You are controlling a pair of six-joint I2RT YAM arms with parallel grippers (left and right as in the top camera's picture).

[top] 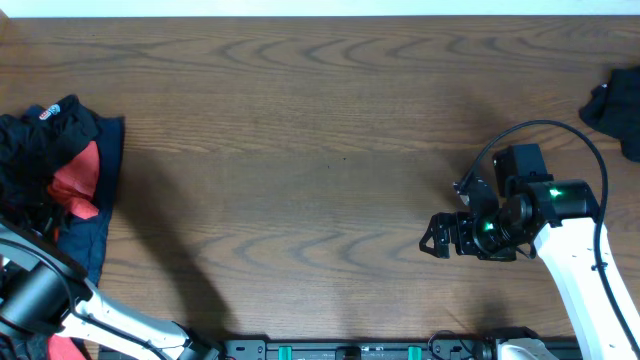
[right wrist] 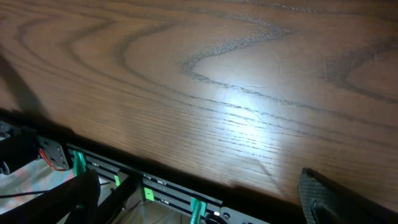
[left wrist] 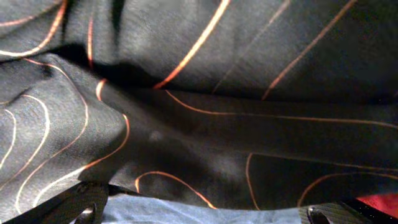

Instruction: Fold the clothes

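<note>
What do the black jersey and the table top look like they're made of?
The black jersey looks like thin synthetic knit, faintly shiny: fine weave, soft folds. The table top looks like wood or laminate, satin: flowing grain, soft glare.

Rumpled black jersey [left wrist: 205, 143], orange wavy lines, blue fabric [left wrist: 186, 213] beneath

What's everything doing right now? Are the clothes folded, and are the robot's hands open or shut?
black jersey: crumpled, in the pile at the left edge of the table.
red top: bunched in the same pile.
navy top: rumpled, partly under the others.
dark cloth: heaped at the right edge.
left gripper: open, over the jersey.
right gripper: open, empty, above bare wood.
</note>
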